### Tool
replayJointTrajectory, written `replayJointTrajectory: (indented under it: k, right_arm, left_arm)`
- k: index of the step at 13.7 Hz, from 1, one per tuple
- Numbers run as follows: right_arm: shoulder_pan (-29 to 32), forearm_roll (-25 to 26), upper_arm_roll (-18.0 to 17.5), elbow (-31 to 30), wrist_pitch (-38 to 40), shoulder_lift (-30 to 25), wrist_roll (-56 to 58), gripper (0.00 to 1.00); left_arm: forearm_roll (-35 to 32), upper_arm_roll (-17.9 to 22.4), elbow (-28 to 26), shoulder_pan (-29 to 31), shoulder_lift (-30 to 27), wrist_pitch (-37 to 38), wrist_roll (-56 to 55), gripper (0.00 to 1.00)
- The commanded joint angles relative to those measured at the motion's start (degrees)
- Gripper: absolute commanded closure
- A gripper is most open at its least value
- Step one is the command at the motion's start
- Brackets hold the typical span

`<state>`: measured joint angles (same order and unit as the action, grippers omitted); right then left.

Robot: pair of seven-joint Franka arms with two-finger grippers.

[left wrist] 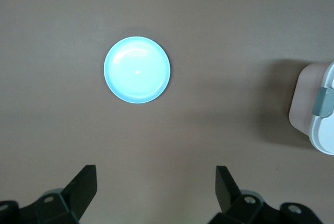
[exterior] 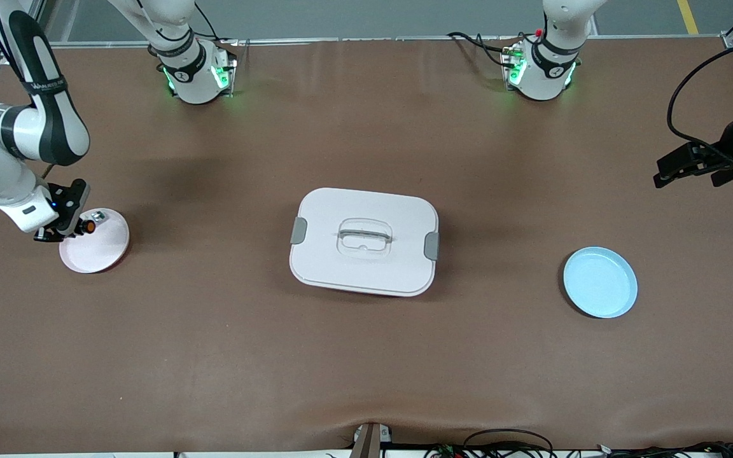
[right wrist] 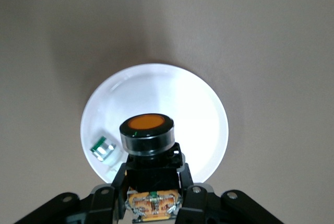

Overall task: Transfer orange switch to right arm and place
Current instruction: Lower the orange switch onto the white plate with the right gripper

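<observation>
We see a white lidded box (exterior: 364, 242) mid-bench, between a blue plate (exterior: 600, 282) toward the left arm's end and a pale pink plate (exterior: 100, 247) toward the right arm's end, where a small silver part (right wrist: 104, 148) lies on the pink plate. The right pincer (exterior: 77, 230) is clamped on the orange switch (right wrist: 146, 135) over that plate's rim, its long axis running out from the fingers, orange face outward. The left pincer (left wrist: 154, 185) waits spread wide, gripping nothing, above bare bench near the blue plate; we read no clear lettering on the switch.

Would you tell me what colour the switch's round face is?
Orange, on the switch; clearest in the right wrist view.
</observation>
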<state>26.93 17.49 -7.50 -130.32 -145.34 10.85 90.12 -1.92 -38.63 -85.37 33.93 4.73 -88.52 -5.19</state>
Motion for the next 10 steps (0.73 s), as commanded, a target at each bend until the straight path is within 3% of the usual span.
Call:
replayJointTrajectory:
  k: [1,3,10]
  right_arm:
    - [3.0,2.0,-0.8,0.7,-4.9,4.1,4.2,1.00]
    - [3.2,2.2,-0.8,0.9,-7.3,6.5,6.3,1.00]
    - [4.0,2.3,-0.8,1.6,-9.3,10.3,3.4,1.00]
  left_arm:
    - [-1.1,0.5,0.3,-2.2,-1.0,0.1,0.4,0.00]
    - [-1.1,2.1,0.3,-4.1,-1.0,0.3,-0.3,0.00]
    - [-1.1,19.2,0.3,-20.4,-1.5,0.5,-0.4,0.00]
